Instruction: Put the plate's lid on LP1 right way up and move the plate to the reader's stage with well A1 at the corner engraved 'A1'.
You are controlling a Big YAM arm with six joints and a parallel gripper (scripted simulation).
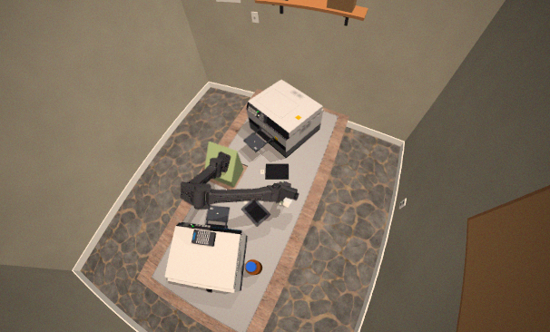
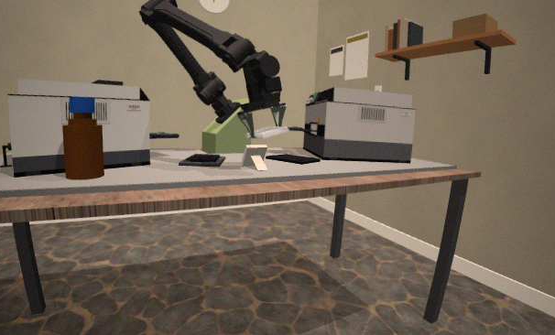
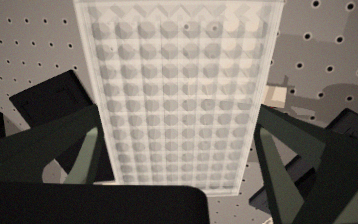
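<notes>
My gripper [image 2: 265,132] [image 3: 178,112] is shut on the long sides of the clear plate [image 2: 275,131] [image 3: 180,90], held in the air above the bench and slightly tilted in the exterior view. I cannot tell whether its clear lid is on it. The dispenser's stage [image 1: 217,211] [image 2: 164,135] is empty. The reader's stage [image 1: 255,141] [image 2: 302,130] is empty. A grey-rimmed dark nest [image 1: 250,219] [image 2: 200,163], apparently LP1, shows no lid. Another flat dark nest [image 1: 277,171] [image 2: 293,158], apparently N1, lies nearer the reader. Well A1 cannot be made out.
The brown bottle [image 1: 255,268] [image 2: 83,148] with its blue cap stands beside the dispenser [image 1: 202,265] [image 2: 39,133]. A small pale stand [image 2: 255,156] [image 3: 276,95] is on the bench below the plate. The reader [image 1: 289,106] [image 2: 369,133] is at the other end.
</notes>
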